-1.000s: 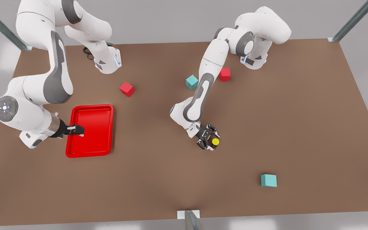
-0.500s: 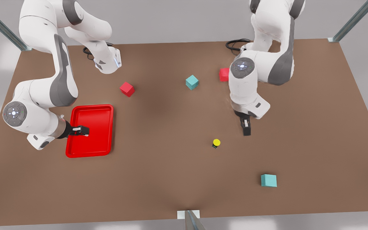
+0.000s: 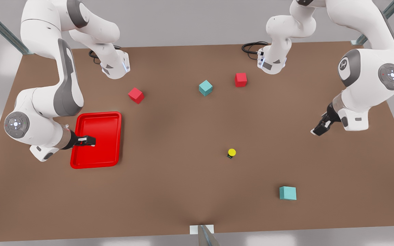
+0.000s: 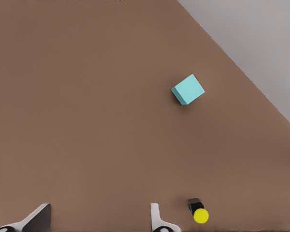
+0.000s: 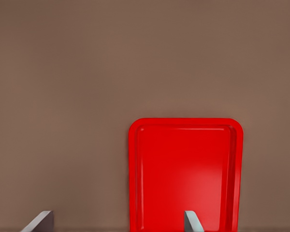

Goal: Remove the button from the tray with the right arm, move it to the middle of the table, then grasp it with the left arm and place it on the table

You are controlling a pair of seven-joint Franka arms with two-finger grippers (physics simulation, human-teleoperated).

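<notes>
Button [image 3: 231,152]: yellow cap on dark base, standing free on the table [image 3: 169,184] near its middle, touched by neither gripper; also seen in the left wrist view [image 4: 198,212].

Tray [image 3: 96,140]: red, on the table at the front view's left.

Right gripper [image 3: 88,140]: over the tray's left part, fingers spread apart, holding nothing.

Left gripper [image 3: 320,130]: at the front view's right, well apart from the button, fingers spread apart, holding nothing.

Teal cubes: one [image 3: 287,193] near the front edge, right of the button; one [image 3: 205,87] farther back.

Red cubes: one [image 3: 136,95] beyond the tray; one [image 3: 240,79] right of the far teal cube.
</notes>
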